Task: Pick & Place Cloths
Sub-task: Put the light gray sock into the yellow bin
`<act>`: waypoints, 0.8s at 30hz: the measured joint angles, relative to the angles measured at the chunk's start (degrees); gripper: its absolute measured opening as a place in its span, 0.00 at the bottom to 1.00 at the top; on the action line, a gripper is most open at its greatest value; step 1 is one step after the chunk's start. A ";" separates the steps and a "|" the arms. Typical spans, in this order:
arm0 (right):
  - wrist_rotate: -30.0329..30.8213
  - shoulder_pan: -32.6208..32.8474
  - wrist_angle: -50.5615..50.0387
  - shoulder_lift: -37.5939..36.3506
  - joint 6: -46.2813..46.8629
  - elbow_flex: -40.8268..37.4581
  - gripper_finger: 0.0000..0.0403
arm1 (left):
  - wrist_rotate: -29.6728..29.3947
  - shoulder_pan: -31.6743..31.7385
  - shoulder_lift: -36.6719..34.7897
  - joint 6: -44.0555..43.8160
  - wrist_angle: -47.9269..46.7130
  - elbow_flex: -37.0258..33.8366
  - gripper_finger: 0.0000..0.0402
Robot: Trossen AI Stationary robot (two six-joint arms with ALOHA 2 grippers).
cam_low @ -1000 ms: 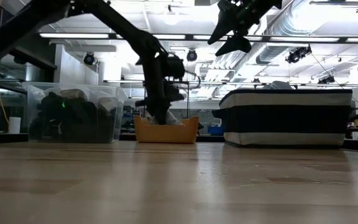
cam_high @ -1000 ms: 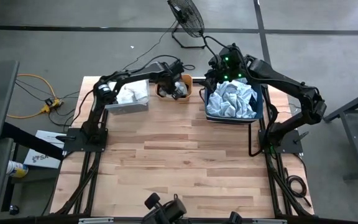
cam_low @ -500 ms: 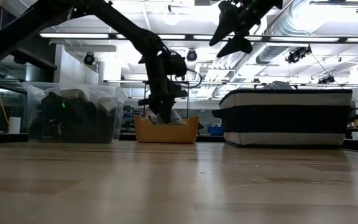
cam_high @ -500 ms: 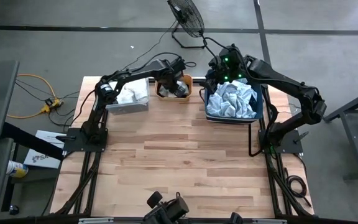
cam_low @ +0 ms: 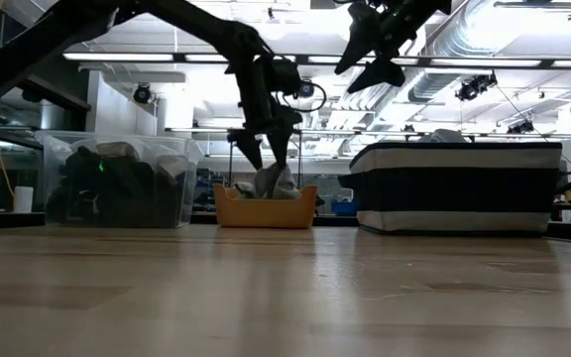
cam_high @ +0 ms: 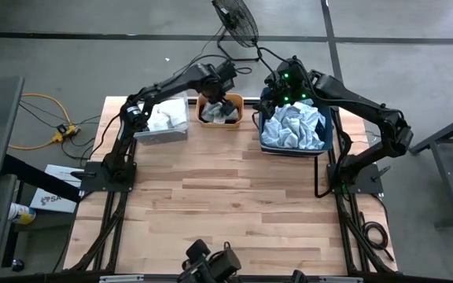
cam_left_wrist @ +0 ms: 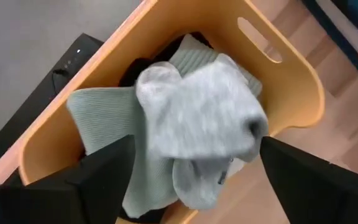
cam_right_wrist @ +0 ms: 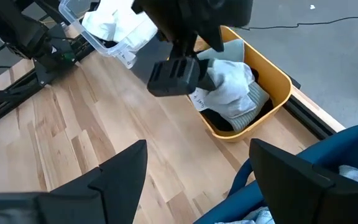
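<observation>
Grey cloth [cam_left_wrist: 197, 118] now released into bin [cam_left_wrist: 291, 81]

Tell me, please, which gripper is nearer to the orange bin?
Left. The left gripper hangs directly above the orange bin, jaws open; the right gripper hovers off to its side, over the navy bin.

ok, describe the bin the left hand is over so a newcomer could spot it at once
Look along the table's far edge: three bins stand in a row. It is the middle one, the small orange bin holding grey cloths, under the open left hand. Its neighbours are a clear bin and a bigger navy bin.
</observation>
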 joint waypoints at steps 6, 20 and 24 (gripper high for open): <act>-0.33 0.05 -0.21 0.00 1.38 0.00 0.68 | -0.02 0.02 0.02 0.46 -4.05 5.34 0.85; 0.14 0.05 -0.19 -2.01 10.37 0.00 0.68 | -0.55 0.04 -2.86 6.24 -7.44 7.06 0.57; 0.10 0.09 -0.21 -2.01 13.32 0.00 0.68 | 4.61 0.02 -2.69 7.47 -5.67 7.06 0.40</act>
